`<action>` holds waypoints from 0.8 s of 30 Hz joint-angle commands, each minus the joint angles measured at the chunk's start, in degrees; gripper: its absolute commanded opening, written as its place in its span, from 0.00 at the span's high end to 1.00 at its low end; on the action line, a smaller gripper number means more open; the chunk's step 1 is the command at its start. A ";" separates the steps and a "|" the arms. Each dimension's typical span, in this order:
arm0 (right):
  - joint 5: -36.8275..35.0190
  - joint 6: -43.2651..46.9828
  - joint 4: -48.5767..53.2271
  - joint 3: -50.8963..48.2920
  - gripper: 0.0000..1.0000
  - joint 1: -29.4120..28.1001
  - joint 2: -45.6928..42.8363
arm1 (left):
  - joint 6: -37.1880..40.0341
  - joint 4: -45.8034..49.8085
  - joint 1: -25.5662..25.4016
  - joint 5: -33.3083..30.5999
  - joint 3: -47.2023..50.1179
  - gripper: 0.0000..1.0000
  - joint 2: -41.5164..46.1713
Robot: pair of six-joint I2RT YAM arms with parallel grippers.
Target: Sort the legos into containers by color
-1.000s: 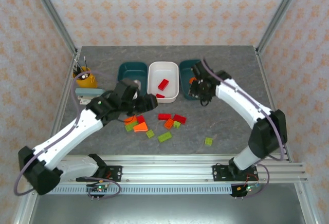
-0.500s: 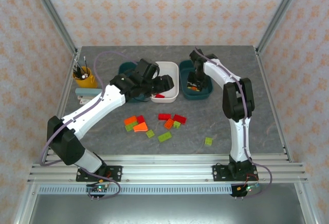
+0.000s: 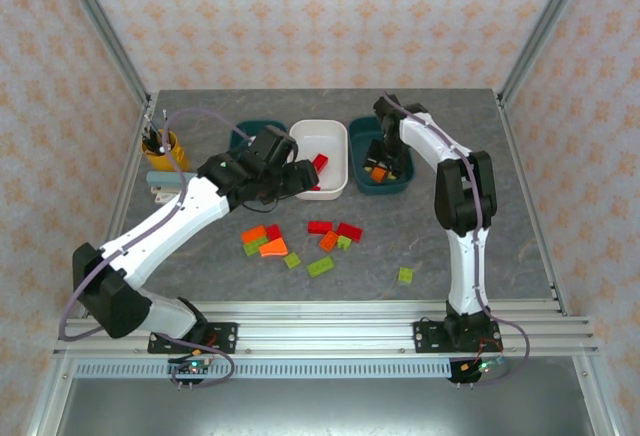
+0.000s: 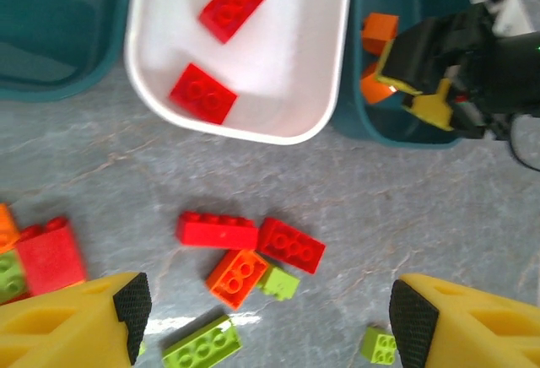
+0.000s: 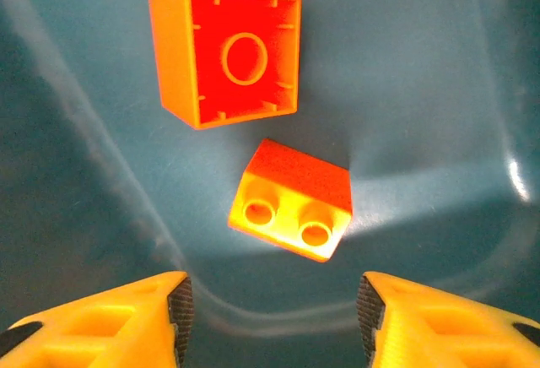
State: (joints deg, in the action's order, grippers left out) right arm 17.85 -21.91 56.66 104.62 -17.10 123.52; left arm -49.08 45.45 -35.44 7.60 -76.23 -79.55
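In white tray [image 4: 287, 56], two red bricks [image 4: 235, 2]

The overhead camera looked down from above and behind the arm bases [image 3: 190, 336], far enough off to hold the whole counter [image 3: 450, 246]. The left wrist camera hung well above the counter, facing steeply down between the fingers of the left pincer [image 4: 268, 313] at the white tray [image 4: 295, 73] and the loose bricks [image 4: 218, 230] before it, ground the overhead view shared. The right wrist camera sat close inside the right teal tray [image 5: 422, 64], looking down past the right pincer [image 5: 272, 309] at two orange bricks [image 5: 291, 203], which the left wrist view caught at its upper right.
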 commanded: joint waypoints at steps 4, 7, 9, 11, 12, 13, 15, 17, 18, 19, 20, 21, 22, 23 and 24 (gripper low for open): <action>-3.33 2.96 -1.58 -5.31 0.45 -3.41 -17.48 | -3.56 11.34 4.67 -4.84 8.08 0.22 8.22; -0.69 4.55 -5.95 -12.11 0.45 -7.56 -24.69 | -4.09 12.57 7.41 -3.99 13.99 0.22 11.95; 2.24 5.31 -9.98 -18.01 0.44 -11.30 -29.83 | -4.62 12.20 9.75 -2.64 18.26 0.22 14.52; 5.00 6.33 -14.53 -23.27 0.43 -15.42 -34.60 | -4.93 11.24 12.15 -0.81 22.32 0.22 16.35; 5.73 6.81 -16.72 -25.88 0.42 -17.70 -36.90 | -4.98 10.62 13.24 0.22 24.12 0.22 16.91; 5.95 6.97 -18.39 -27.79 0.41 -19.47 -38.44 | -4.94 10.10 14.13 0.87 25.57 0.22 17.25; 5.50 6.14 -19.99 -30.77 0.41 -22.17 -40.35 | -4.51 8.48 15.73 2.73 28.27 0.21 17.18; 5.49 4.45 -19.99 -32.42 0.41 -22.70 -40.66 | -4.04 7.73 16.93 3.51 29.45 0.21 16.54; 5.57 3.92 -20.11 -33.00 0.41 -22.71 -40.74 | -3.63 7.30 17.26 3.73 29.76 0.21 16.19; 5.62 3.59 -20.45 -33.47 0.41 -22.87 -40.87 | -3.17 6.94 17.64 3.83 30.04 0.21 15.74; 5.52 3.53 -20.84 -33.86 0.41 -23.10 -41.06 | -2.79 6.47 17.92 3.92 30.42 0.20 15.05; 5.37 3.52 -21.24 -34.03 0.41 -23.22 -41.14 | -2.50 5.98 18.18 4.13 30.66 0.19 14.36; 5.54 3.57 -21.87 -34.21 0.41 -23.48 -41.11 | -2.22 5.15 18.38 4.56 31.15 0.19 13.36; 5.57 3.60 -22.12 -34.22 0.41 -23.72 -40.93 | -1.93 4.27 18.48 4.99 31.65 0.19 12.28; 5.61 3.51 -22.17 -34.01 0.41 -23.91 -40.62 | -1.72 3.63 18.48 5.21 31.80 0.19 11.31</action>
State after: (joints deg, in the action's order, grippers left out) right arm 23.62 -17.87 37.65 70.65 -40.47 83.61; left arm -52.25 51.86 -17.45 11.60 -45.63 -66.19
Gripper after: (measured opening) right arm 0.590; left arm 0.810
